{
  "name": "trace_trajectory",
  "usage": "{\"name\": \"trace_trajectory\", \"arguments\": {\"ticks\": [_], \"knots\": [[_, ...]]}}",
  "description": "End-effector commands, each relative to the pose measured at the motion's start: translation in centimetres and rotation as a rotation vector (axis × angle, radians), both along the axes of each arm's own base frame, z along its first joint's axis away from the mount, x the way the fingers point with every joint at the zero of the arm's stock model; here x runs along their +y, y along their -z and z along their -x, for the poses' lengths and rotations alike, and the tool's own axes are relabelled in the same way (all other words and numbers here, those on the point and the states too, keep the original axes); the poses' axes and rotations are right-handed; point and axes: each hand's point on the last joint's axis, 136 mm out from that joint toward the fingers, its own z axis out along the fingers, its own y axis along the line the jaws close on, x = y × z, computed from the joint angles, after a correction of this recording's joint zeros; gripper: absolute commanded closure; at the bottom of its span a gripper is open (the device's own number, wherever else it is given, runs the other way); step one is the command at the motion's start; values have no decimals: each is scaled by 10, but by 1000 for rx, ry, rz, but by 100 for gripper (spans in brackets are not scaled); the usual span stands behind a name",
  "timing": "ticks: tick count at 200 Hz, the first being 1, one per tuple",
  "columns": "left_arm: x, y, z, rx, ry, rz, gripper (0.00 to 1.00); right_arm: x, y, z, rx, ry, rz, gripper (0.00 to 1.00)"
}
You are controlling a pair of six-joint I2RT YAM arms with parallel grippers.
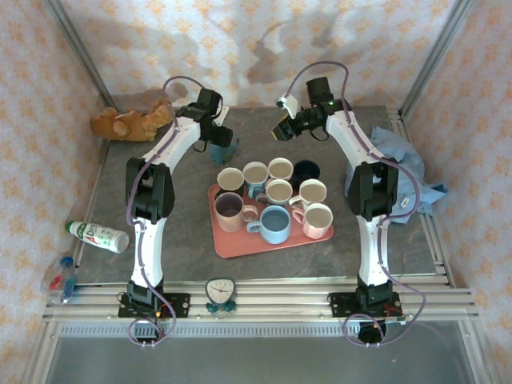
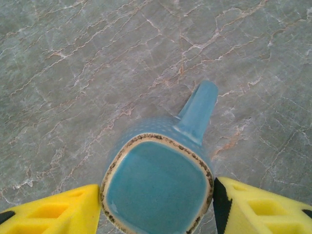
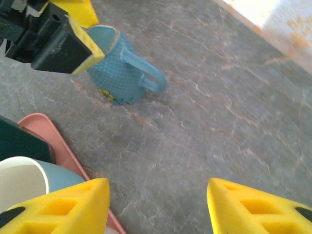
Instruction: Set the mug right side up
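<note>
Wallpapered enclosure, orange floral print, metal-framed corners. Tabletop (image 1: 184, 240) is grey veined stone.

Containers:
- Blue mug (image 1: 228, 146) stands mouth down on the bare stone just behind the tray's far left corner, apart from the tray. The left wrist view shows its glazed base (image 2: 158, 187) facing up, with a brown unglazed ring round it and the handle pointing away. The right wrist view shows a dotted wall (image 3: 117, 73) with a small yellow mark low on it.
- Pink tray (image 1: 232, 244) sits mid-table holding a cluster of mugs, all mouth up: several cream mugs at the back, a dark mug (image 1: 306, 170), a mauve mug (image 1: 229, 210), a light blue mug (image 1: 274, 224) and a pink mug (image 1: 317, 220).

End effectors:
- Left gripper (image 1: 220, 144) is over the upturned mug, a yellow finger (image 2: 58, 212) at each side of the base. Whether they are pressing it yet I cannot tell.
- Right gripper (image 3: 158, 195) is spread wide with nothing between its fingers, above bare stone near the tray.

Surroundings: teddy bear (image 1: 128, 122) in the far left corner, plastic bottle (image 1: 98, 235) at the left edge, blue cloth (image 1: 408, 172) at the right edge, small clock (image 1: 220, 293) on the near rail.
</note>
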Motion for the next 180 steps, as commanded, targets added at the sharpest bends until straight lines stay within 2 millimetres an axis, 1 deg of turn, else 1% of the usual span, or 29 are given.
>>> {"name": "trace_trajectory", "arguments": {"ticks": [1,19,53,77,95,106,124,140,165,180], "knots": [[-11,19,0,27,104,9,39,13,-7,0,-105,-138,-14,44],[-25,20,-4,2,170,30,39,21,0,3,-119,-211,-19,44],[-58,23,-10,-17,308,76,39,31,14,12,-172,-349,-7,45],[-80,26,-13,-25,378,71,39,34,22,8,-181,-357,1,45],[-89,24,-18,-38,388,91,39,37,30,0,-178,-336,5,46],[-95,21,-20,-49,400,116,39,38,37,-9,-175,-306,12,48],[-106,17,-17,-75,474,132,39,39,48,-17,-165,-296,21,48],[-115,14,-14,-90,526,134,40,40,54,-22,-161,-291,32,48],[-121,10,-13,-101,549,141,40,38,66,-24,-163,-298,67,48],[-121,4,-15,-112,540,143,36,35,73,-22,-162,-317,94,49]]}}
